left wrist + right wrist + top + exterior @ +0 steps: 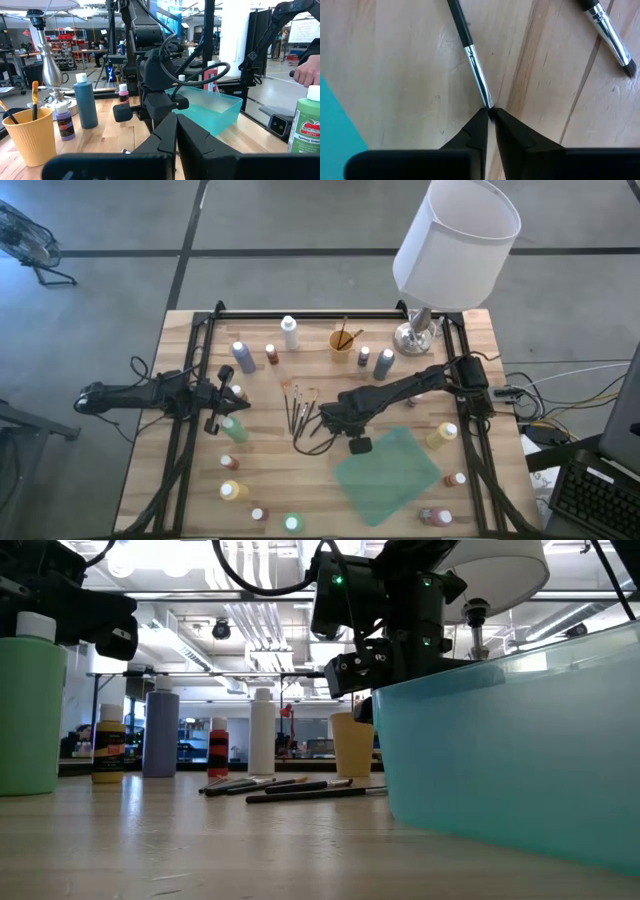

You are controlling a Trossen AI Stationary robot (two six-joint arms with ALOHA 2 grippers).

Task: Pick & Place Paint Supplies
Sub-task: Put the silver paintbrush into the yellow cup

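Note:
Several thin dark-handled brushes [300, 412] lie on the wooden table [270, 480] near its middle. My right gripper [330, 420] points down over them, shut on one brush [470, 55]. Another brush [611, 39] lies beside it. Small paint bottles stand around the table, among them a green one [235, 428] and a tall white one [290, 332]. A yellow cup [343, 340] holds two brushes. My left gripper [176, 127] waits at the table's left side, level and shut on nothing. My right gripper pinches the brush between its two fingertips at the tip end of its silver ferrule [484, 99]. The fingers come from above, pointing down. The brush lies flat on the table, its dark handle [460, 22] reaching away from the fingers.
A teal bin [385, 470] stands on the table just near-right of the right gripper. A white-shaded lamp [455, 240] on a silver base [415, 335] stands at the far right. Black rails [185, 430] run along both sides of the table.

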